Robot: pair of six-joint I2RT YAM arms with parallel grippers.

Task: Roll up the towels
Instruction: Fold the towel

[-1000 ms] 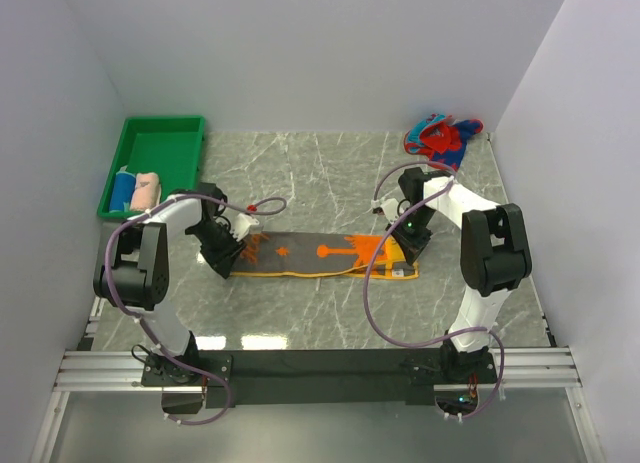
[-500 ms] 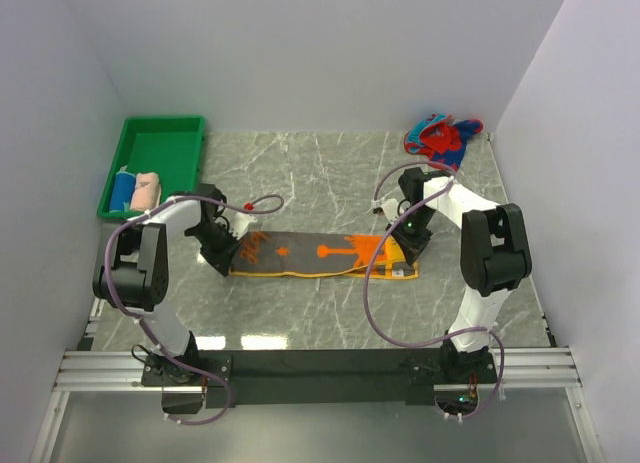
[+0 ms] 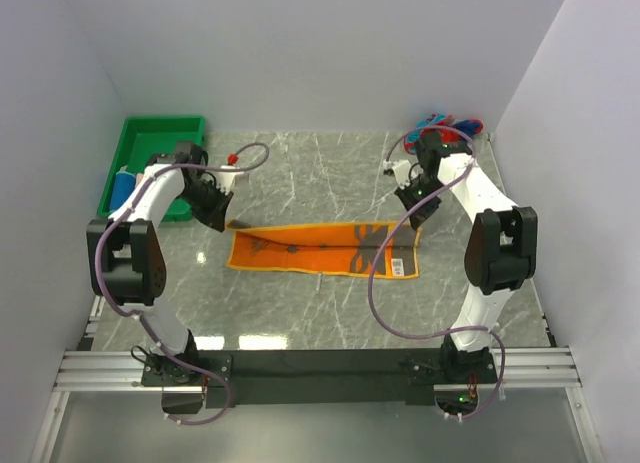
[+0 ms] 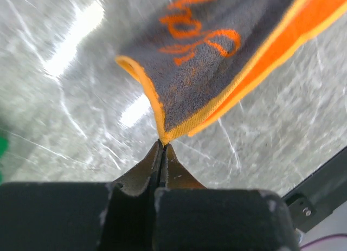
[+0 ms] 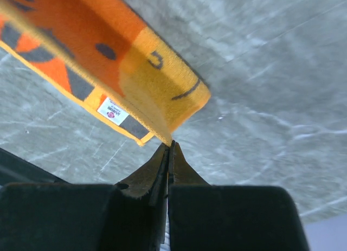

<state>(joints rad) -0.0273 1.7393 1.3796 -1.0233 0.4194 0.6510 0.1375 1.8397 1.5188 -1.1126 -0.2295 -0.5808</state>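
The orange towel [image 3: 320,248] with dark markings hangs stretched between my two grippers, its near edge on the marble table. My left gripper [image 3: 224,220] is shut on its far left corner, and the left wrist view shows the jaws [image 4: 162,143] pinching the yellow-edged towel [image 4: 217,56]. My right gripper [image 3: 414,221] is shut on the far right corner, seen in the right wrist view [image 5: 171,144] below the towel [image 5: 135,61]. The red-and-blue towel [image 3: 447,126] lies crumpled at the back right. A blue rolled towel [image 3: 122,190] lies in the tray. The pale pink towel is hidden behind my left arm.
The green plastic tray [image 3: 150,148] stands at the back left, close to my left arm. White walls close in the table on three sides. A black rail runs along the near edge [image 3: 320,368].
Both grippers have moved toward the back and lifted, each pulling a towel corner. The folded towel has opened out, and its orange face now shows instead of the grey one.
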